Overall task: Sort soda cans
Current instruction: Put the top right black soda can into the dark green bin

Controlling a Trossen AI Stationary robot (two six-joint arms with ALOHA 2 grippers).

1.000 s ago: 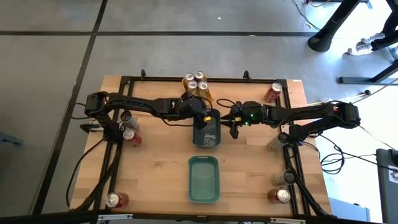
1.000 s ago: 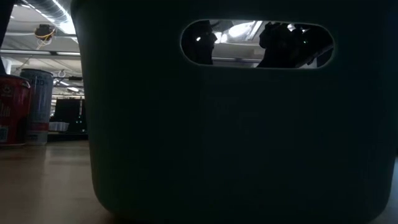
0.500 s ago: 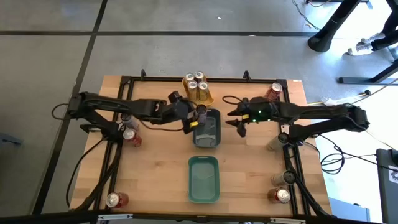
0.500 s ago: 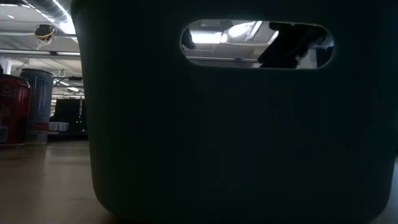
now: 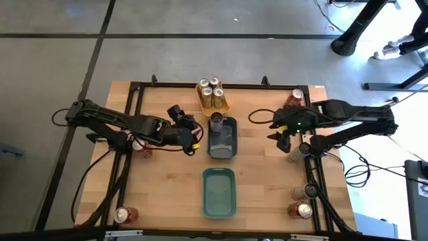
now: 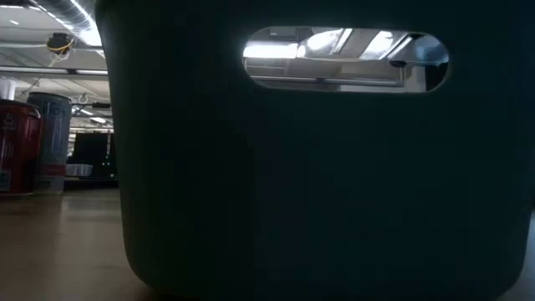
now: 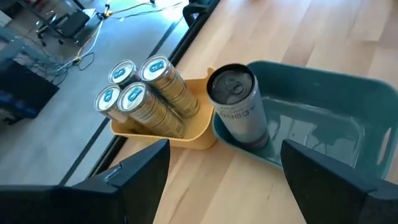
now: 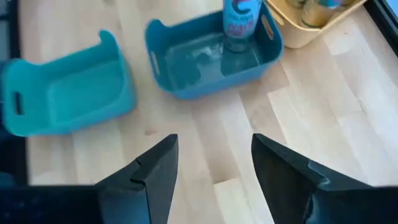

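Note:
A dark grey soda can (image 5: 216,120) stands upright in the far left corner of a teal tray (image 5: 227,148) at mid-table; the left wrist view shows this can (image 7: 239,107) too. Behind it, four gold cans (image 5: 212,94) stand in a yellow tray (image 7: 193,132). My left gripper (image 5: 192,138) hangs open left of the teal tray and holds nothing. My right gripper (image 5: 281,138) hangs open right of the tray, also with nothing. Loose red cans (image 5: 293,99) (image 5: 140,144) and a grey can (image 5: 295,154) stand near the table's sides.
A second teal tray (image 5: 219,194) lies nearer the front edge, and its dark wall (image 6: 292,184) blocks most of the low view. Red cans stand at the near left (image 5: 124,215) and near right (image 5: 301,210) corners. Black frame rails (image 5: 127,167) run along both sides.
Both grippers have drawn back from the teal tray and risen: my left toward the table's left edge, my right toward its right edge. The grey can stays standing in the tray's far left corner.

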